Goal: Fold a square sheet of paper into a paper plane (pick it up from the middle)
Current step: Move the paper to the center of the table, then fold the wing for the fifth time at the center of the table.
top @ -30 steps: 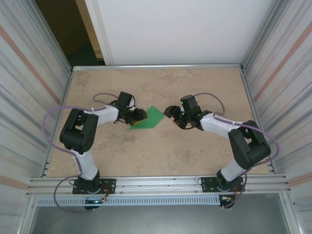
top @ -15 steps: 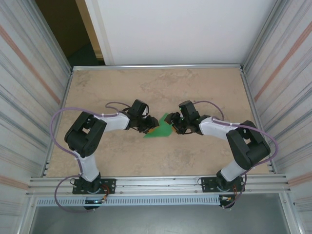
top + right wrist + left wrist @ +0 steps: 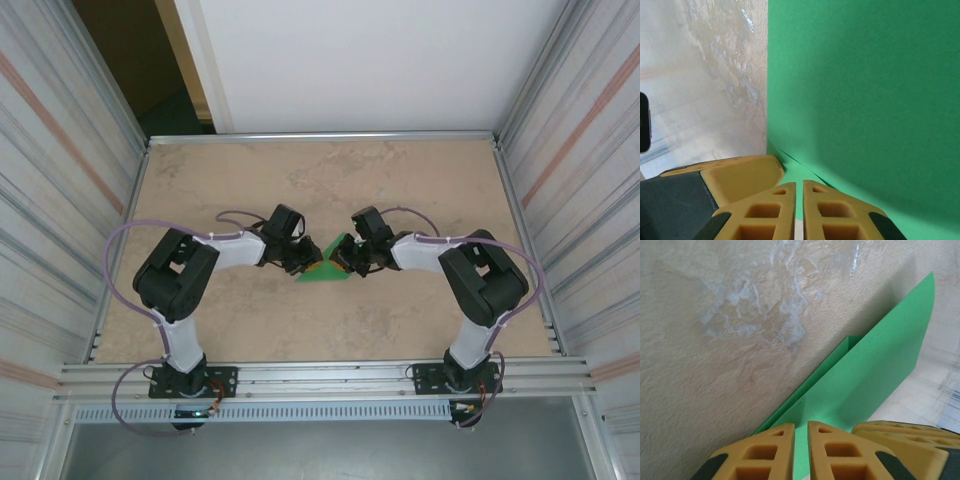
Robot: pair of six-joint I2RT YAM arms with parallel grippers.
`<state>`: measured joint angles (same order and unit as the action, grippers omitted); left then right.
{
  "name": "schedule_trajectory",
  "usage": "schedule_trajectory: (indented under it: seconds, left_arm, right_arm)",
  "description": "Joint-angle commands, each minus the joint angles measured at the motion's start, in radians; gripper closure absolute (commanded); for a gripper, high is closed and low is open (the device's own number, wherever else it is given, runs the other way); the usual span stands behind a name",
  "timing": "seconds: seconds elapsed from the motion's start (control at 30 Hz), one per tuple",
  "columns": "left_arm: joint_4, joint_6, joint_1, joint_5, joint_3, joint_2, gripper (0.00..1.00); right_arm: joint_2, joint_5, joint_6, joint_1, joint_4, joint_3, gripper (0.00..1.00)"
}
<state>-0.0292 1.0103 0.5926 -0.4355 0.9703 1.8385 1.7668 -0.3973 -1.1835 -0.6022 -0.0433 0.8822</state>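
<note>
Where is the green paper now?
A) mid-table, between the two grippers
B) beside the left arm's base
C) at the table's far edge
A: the green paper sits in the middle of the table, with the left gripper and the right gripper closed on it from either side.

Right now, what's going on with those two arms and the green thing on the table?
Two robot arms are working on a paper plane. The left gripper and the right gripper meet near the middle of the table, each closed on the square sheet of paper. The bright green sheet is already creased into a smaller angular shape, with one layer folded over another. It is not yet a narrow, pointed dart.
</note>
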Motion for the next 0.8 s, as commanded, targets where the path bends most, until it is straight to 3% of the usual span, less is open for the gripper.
schedule_trajectory:
  seconds: [0.0,0.27,0.57,0.77]
  left_arm:
    - [-0.017,-0.017,-0.012,-0.017,0.013,-0.009,0.84]
    - [-0.112,-0.103,-0.015,-0.023,-0.012,-0.098,0.81]
    - [-0.184,-0.176,-0.02,-0.022,0.0,-0.042,0.81]
    - [-0.166,-0.157,-0.04,-0.001,-0.012,0.0,0.81]
  right_arm:
    - [0.038,-0.025,0.052,-0.004,0.056,0.035,0.89]
    - [0.085,-0.009,0.107,0.001,0.144,0.074,0.9]
    - [0.092,-0.015,0.142,0.01,0.172,0.098,0.9]
    - [0.004,-0.031,0.141,0.024,0.119,0.072,0.8]
